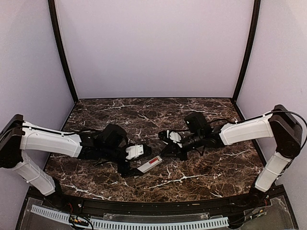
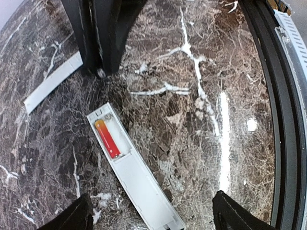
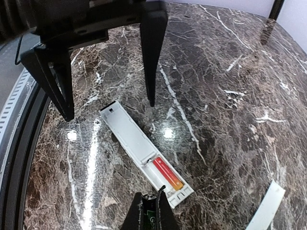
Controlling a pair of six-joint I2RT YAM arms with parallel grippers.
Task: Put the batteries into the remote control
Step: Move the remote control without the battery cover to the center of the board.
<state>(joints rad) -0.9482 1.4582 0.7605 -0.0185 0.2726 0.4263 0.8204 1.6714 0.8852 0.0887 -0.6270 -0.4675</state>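
Note:
The white remote control [image 2: 136, 179] lies slantwise on the marble with its battery slot uncovered. A red battery [image 2: 107, 139] lies in one side of the slot, and the lane beside it is bare. My left gripper [image 2: 153, 218] is open, its two dark fingers standing wide on either side of the remote's plain end [image 3: 111, 109]. My right gripper [image 3: 152, 197] is shut on the dark green/black battery [image 3: 153, 215], held just off the slot end of the remote [image 3: 144, 148], next to the red battery [image 3: 168, 175]. From above, the remote [image 1: 147, 165] lies between the left gripper [image 1: 135, 163] and the right gripper [image 1: 163, 153].
A thin flat white cover plate [image 2: 50, 84] lies on the marble a little way from the slot end, also seen as the cover plate [image 3: 266, 207] in the right wrist view. The table's black front rim [image 2: 283, 120] runs close by the remote.

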